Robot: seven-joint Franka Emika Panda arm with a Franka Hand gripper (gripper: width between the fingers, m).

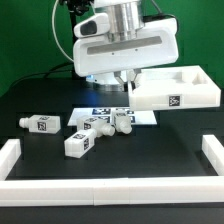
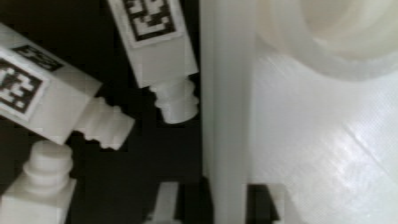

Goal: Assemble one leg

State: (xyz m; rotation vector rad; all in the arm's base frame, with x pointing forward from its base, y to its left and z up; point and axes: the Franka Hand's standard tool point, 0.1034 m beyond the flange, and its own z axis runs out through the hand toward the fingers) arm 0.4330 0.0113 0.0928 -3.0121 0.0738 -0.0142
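Note:
Several small white legs with black-and-white tags lie in the middle of the black table: one leg (image 1: 38,123) at the exterior view's left, another leg (image 1: 80,143) nearer the front, a third leg (image 1: 101,128) beside it. The wrist view shows legs (image 2: 151,40) (image 2: 45,90) close beside the large white rimmed panel (image 2: 302,120) (image 1: 176,92). My gripper (image 1: 128,80) (image 2: 217,205) holds the panel up off the table at the exterior view's left side of it. It is shut on the panel's upright rim wall, one finger (image 2: 173,205) outside and one inside. No leg is held.
The marker board (image 1: 135,111) lies flat under and behind the legs. A low white fence (image 1: 110,198) runs along the table's front, with upright ends at the exterior view's left (image 1: 12,158) and right (image 1: 212,152).

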